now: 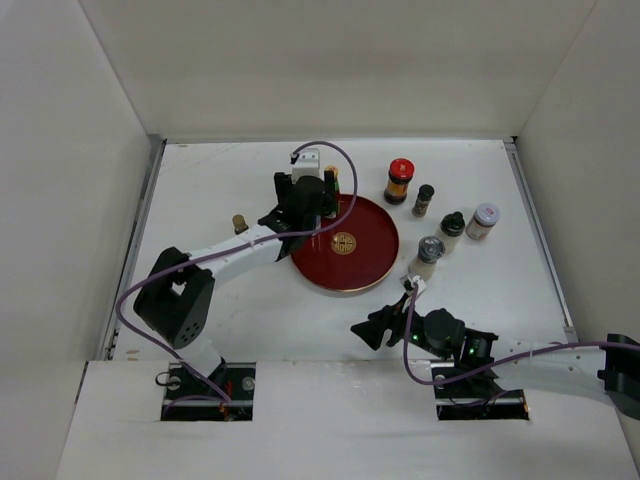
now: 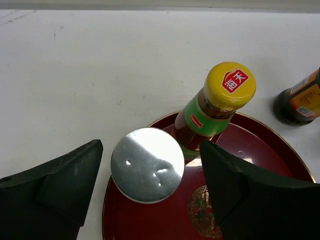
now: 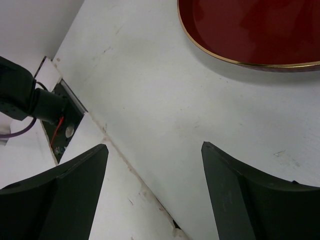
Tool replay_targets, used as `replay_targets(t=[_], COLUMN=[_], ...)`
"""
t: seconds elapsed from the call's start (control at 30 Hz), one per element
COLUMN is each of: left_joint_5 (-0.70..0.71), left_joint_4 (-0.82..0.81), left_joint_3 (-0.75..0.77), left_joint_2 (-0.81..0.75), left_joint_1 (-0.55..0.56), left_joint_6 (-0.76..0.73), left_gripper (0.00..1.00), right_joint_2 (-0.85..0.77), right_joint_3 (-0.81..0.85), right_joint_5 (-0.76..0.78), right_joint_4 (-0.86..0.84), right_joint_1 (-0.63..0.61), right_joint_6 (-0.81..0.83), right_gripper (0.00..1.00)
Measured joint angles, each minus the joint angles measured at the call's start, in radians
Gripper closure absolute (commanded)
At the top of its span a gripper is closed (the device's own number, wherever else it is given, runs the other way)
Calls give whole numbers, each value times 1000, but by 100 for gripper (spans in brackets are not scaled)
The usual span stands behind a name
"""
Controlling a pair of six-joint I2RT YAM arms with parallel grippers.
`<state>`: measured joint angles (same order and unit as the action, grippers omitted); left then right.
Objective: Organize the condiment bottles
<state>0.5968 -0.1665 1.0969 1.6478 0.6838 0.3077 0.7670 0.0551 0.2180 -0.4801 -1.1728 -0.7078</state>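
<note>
Left gripper (image 2: 150,146) released: black fingers (image 2: 60,185) straddle silver-capped jar (image 2: 147,165), gap each side. Jar upright inside left rim of round red gold-rimmed tray (image 2: 260,147). Yellow-capped bottle with green neck label (image 2: 220,100) just beyond, base apparently on tray, partly hidden. Red-capped dark bottle (image 1: 400,180) off tray, to right. Right gripper (image 3: 154,147) spread wide over white table (image 3: 165,90), holding nothing.

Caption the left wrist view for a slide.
Over the red tray, the open left gripper straddles a silver-capped jar beside a yellow-capped bottle.
</note>
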Motion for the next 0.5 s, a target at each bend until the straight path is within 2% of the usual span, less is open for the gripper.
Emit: replay_targets(t=[0.2, 0.43, 0.5], left_joint_5=[29, 96, 125], left_joint_4=[-9, 81, 124], left_joint_3=[-61, -134, -150], left_joint_2=[-118, -414, -496], left_joint_1=[11, -1, -23], left_joint_6=[2, 5, 9], left_gripper=[17, 18, 21], right_joint_2=[-2, -6, -7], right_joint_3=[0, 0, 0], right_joint_5=[0, 0, 0], right_joint_4=[0, 0, 0], right_joint_1=[0, 0, 0], right_joint_6=[0, 0, 0], right_gripper=[18, 17, 18])
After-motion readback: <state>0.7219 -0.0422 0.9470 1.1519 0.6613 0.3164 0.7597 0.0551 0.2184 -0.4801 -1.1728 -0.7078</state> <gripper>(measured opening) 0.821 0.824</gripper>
